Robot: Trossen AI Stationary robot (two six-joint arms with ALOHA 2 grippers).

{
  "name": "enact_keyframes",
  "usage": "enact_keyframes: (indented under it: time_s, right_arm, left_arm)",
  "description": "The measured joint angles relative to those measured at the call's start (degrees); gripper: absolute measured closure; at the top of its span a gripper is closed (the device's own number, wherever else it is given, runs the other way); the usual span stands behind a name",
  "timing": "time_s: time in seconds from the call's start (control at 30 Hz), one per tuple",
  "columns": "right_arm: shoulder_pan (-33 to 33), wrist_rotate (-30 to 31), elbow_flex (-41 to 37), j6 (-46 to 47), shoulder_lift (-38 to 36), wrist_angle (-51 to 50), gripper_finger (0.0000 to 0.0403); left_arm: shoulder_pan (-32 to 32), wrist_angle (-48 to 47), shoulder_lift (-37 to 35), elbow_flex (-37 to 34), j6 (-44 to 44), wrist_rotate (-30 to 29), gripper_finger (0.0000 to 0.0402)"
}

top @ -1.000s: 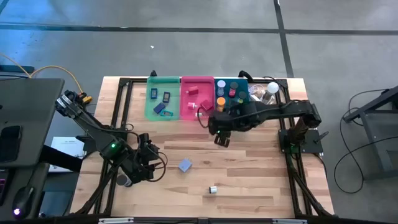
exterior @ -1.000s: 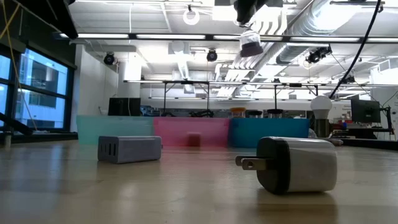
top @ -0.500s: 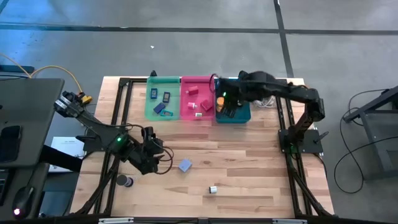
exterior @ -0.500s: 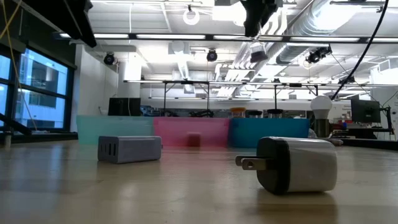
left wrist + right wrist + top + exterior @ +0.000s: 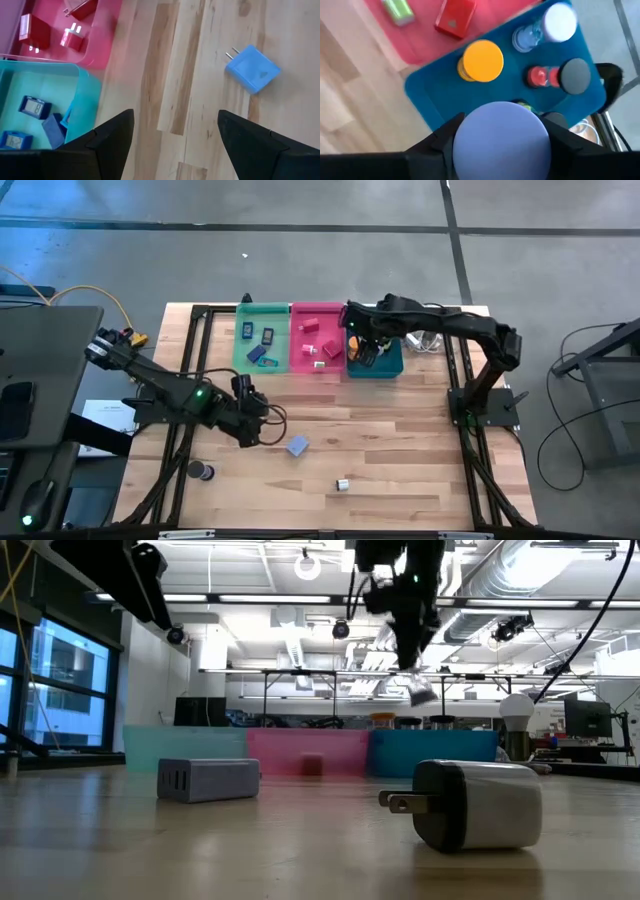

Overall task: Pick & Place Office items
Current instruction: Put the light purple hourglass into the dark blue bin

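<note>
Here a lavender-lidded jar (image 5: 501, 134) is held between the right gripper (image 5: 500, 150) jaws above the blue bin (image 5: 580, 107), where an early release could bounce it out.

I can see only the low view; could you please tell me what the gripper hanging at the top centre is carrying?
Observer: The right gripper is shut on a lavender-lidded jar.
Operator: Which bin is beneath it?
Observer: The blue bin, where an orange-lidded jar stands.
Operator: And the other arm?
Observer: The left gripper is open above bare wood, apart from the blue plug block.
</note>
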Motion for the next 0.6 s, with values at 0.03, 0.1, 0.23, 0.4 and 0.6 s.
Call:
enact_keyframes:
  time_s: [0.03,0.1,0.23,0.4,0.6]
  right_arm:
    - [-0.41,-0.39,-1.83,-0.26,-0.01,1.76,0.0221]
    - [-1.36,-0.59,-5.18,-0.34,-0.02,4.79,0.021]
    - [-3.17,-1.08,-10.3,-1.1,0.0,9.73,0.0216]
    - [-4.94,-5.47,-14.87,-3.15,0.0,16.68,0.0223]
    - [-6.68,-6.12,-18.84,-4.09,0.0,20.03,0.0202]
  left_arm:
    - [0.34,0.0,0.0,0.0,0.08,0.0,0.0121]
    - [0.95,0.0,0.0,0.0,0.71,0.02,0.0121]
    - [1.91,0.04,0.0,0.0,2.53,1.0,0.0121]
    - [3.55,0.07,0.0,0.0,2.67,1.2,0.0121]
    - [5.78,0.09,0.0,0.0,3.58,1.22,0.0121]
